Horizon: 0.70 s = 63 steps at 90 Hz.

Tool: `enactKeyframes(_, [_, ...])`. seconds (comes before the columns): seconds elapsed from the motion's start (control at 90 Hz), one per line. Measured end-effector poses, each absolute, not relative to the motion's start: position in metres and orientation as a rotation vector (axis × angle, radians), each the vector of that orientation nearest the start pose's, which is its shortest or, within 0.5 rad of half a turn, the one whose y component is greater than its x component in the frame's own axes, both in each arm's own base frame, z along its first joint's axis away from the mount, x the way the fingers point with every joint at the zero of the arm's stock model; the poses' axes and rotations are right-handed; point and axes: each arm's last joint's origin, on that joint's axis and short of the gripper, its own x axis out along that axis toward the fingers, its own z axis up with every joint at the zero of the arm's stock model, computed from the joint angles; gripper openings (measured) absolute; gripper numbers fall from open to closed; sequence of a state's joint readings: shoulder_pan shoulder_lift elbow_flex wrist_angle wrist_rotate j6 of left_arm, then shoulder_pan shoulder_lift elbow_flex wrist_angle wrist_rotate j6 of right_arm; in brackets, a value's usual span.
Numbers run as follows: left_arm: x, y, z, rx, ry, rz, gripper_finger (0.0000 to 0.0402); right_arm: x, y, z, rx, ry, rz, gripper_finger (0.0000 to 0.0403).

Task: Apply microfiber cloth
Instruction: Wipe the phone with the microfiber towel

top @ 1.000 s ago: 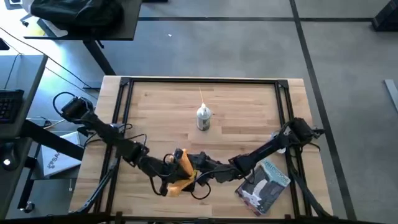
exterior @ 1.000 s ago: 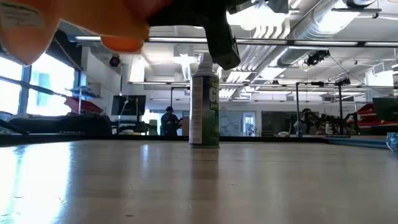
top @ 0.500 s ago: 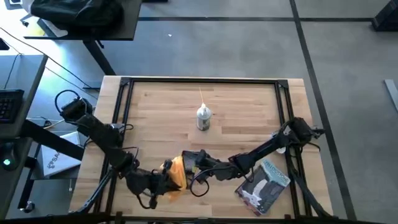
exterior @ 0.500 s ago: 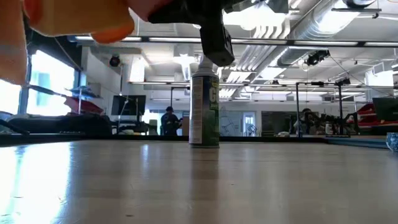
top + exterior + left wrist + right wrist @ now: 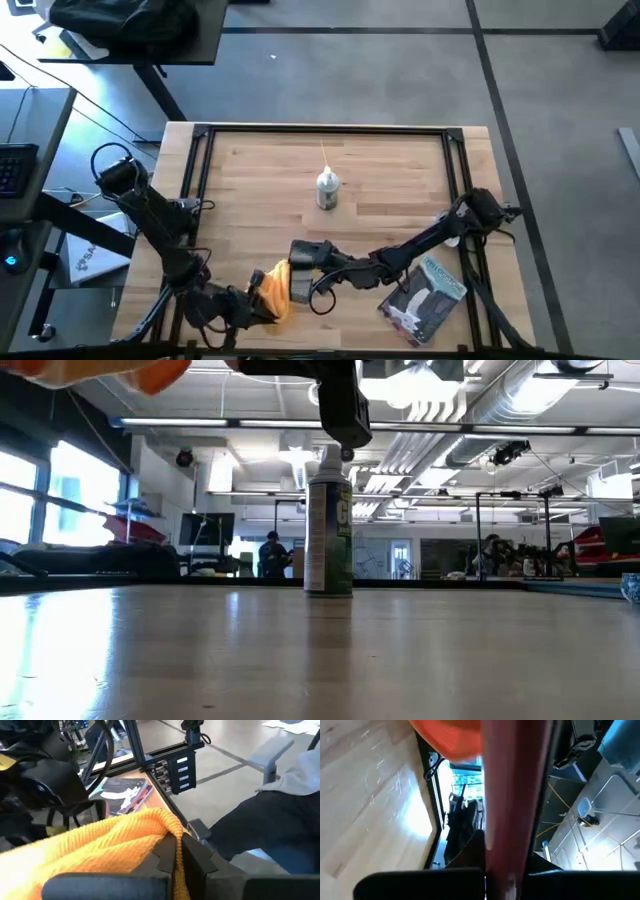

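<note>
The orange-yellow microfiber cloth [image 5: 270, 292] hangs bunched above the table's near edge, left of centre, with my left gripper [image 5: 250, 303] shut on it. In the low view only its lower edge [image 5: 110, 370] shows, at the top. Just right of the cloth, my right gripper [image 5: 303, 255] is shut on a dark flat phone [image 5: 299, 283]. In the right wrist view the phone is a glossy reddish-brown slab [image 5: 515, 795], with the cloth [image 5: 451, 735] beyond it. My left gripper pinches a bunched edge of the cloth [image 5: 169, 831] between its two fingers [image 5: 165, 860]; how many layers cannot be told. The rest of the cloth spreads slack over and beside the fingers, clear of the table. My right gripper holds the phone between its two fingers, reaching level from the table's right. The slab [image 5: 512, 850] runs straight out from the fingers and is clear of the table. The gripper's body hides the place of contact.
A spray bottle [image 5: 327, 190] stands upright at the table's centre, seen behind the gripper [image 5: 328, 525] in the low view. A grey-blue printed packet [image 5: 430, 295] lies near the front right corner. A black frame [image 5: 320, 130] runs around the tabletop.
My left gripper has pulled the cloth toward the table's near left corner, off the phone, and stays shut on it. The cloth has risen at the low view's top left. My right gripper has kept the phone almost in place.
</note>
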<state>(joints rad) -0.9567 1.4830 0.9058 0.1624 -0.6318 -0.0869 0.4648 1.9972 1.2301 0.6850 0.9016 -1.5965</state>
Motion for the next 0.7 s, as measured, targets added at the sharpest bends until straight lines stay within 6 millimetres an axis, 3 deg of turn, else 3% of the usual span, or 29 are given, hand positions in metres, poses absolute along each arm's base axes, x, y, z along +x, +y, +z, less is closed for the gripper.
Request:
enactKeyframes(0.189, [0.184,-0.247,0.23,0.215,0.332,-0.16,0.0,0.395,0.176,0.21,-1.653,0.414,-0.289,0.0005])
enactKeyframes(0.411, [0.19,-0.216,0.191,0.095,0.336,-0.045,0.0,0.395,0.178,0.21,-1.729,0.42,-0.266,0.0005])
enactKeyframes(0.7, [0.216,-0.152,0.177,-0.09,0.214,-0.268,0.0001,0.4,0.167,0.214,-1.809,0.451,-0.296,0.0005])
